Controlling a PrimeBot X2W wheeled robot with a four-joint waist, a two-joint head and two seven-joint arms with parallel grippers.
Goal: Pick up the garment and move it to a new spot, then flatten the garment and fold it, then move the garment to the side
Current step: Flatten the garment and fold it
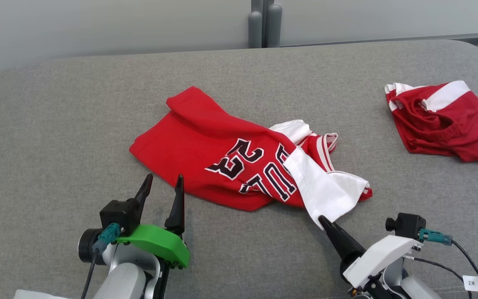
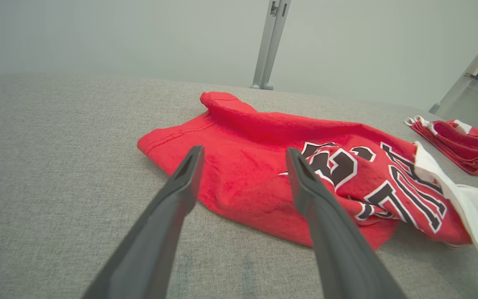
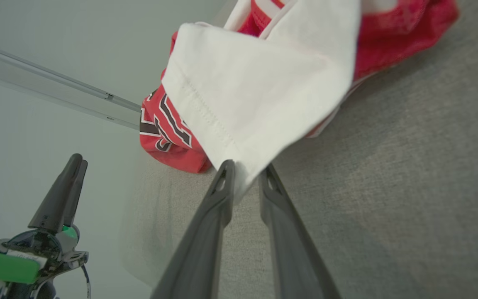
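garment: lying crumpled at the grey surface's centre, white flap trailing toward 5 o'clock
right pincer: nearly closed, nipping the flap's tip
left pincer: gaping wide, gripping nothing, hovering at the garment's 7 o'clock

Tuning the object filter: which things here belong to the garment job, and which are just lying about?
In the job:
- red jersey
- right pincer, pinching its white sleeve
- left pincer, open beside the jersey

Lying about:
- red-and-white garment, apart at the far right
- grey post behind the table
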